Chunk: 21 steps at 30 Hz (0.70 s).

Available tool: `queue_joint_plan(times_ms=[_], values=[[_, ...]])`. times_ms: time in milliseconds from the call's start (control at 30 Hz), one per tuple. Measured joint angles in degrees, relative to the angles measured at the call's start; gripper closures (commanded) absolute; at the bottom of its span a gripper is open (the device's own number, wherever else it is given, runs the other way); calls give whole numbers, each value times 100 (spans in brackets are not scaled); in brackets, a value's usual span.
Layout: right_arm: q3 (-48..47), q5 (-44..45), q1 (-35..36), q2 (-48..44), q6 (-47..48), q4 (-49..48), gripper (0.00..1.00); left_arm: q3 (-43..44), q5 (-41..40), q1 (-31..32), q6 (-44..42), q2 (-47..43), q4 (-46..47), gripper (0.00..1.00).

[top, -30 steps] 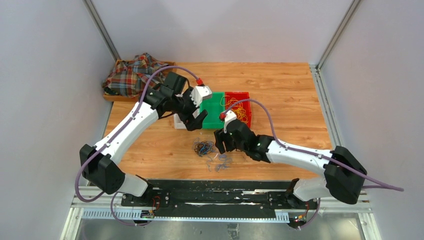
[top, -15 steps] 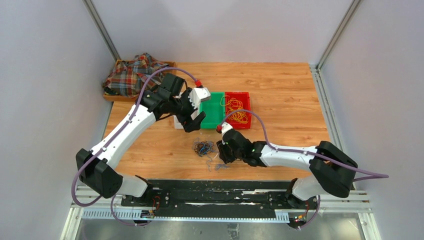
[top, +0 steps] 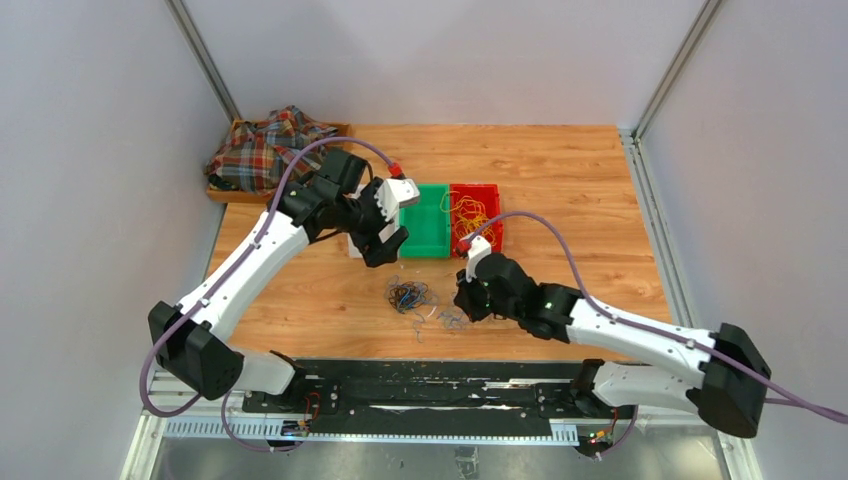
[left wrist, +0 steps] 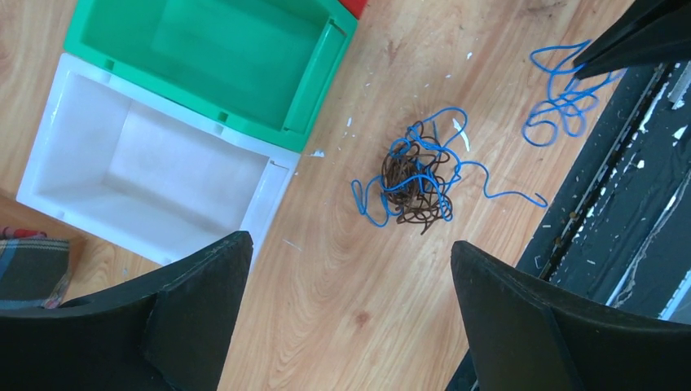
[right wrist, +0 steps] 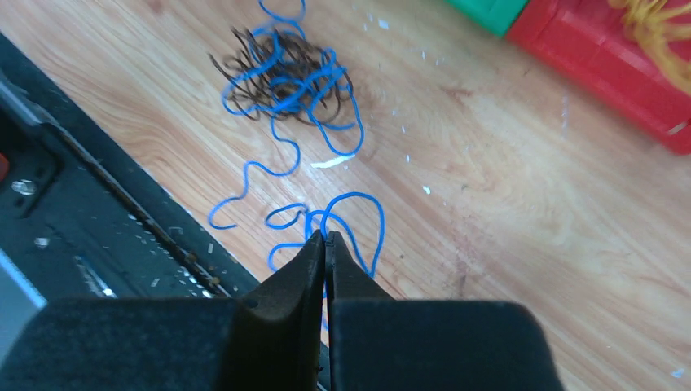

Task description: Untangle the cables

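A tangle of blue and dark cables (top: 407,296) (left wrist: 417,175) (right wrist: 285,77) lies on the wooden table. Nearer the front edge hang loose blue cable loops (top: 450,320) (left wrist: 562,94). My right gripper (top: 463,300) (right wrist: 327,238) holds them up above the table, jaws shut with a blue cable loop (right wrist: 358,198) pinched at the tips. My left gripper (top: 385,245) (left wrist: 349,242) hangs open and empty above the table, beside the white bin (left wrist: 261,191), behind the tangle. Yellow cables (top: 478,222) (right wrist: 660,24) lie in the red bin (top: 497,238) (right wrist: 603,73).
An empty green bin (top: 425,250) (left wrist: 310,73) stands between the white and red bins. A plaid cloth (top: 262,150) lies on a tray at the back left. The black base rail (top: 440,370) (right wrist: 98,220) runs along the near edge, close to the loose loops.
My right gripper has closed from open onto the blue loop, and its arm has swung out to the right. The left gripper has drifted slightly left and stays open.
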<state>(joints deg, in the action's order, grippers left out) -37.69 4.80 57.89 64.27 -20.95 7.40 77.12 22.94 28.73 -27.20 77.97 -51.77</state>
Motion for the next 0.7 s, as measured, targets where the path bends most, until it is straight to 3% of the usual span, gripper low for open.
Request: queue_joint_plan(times_ms=[200, 333, 467, 700], values=[[-699, 81, 0, -796, 131, 645, 100, 0, 208, -2, -46, -79, -90, 4], [-1143, 162, -26, -839, 177, 750, 99, 0, 400, -9, -35, -179, -107, 3], [-1648, 212, -98, -240, 264, 501, 99, 116, 409, -214, 96, -175, -149, 1], [-3154, 273, -308, 1825, 662, -120, 99, 446, 385, -1421, 358, -131, -142, 2]])
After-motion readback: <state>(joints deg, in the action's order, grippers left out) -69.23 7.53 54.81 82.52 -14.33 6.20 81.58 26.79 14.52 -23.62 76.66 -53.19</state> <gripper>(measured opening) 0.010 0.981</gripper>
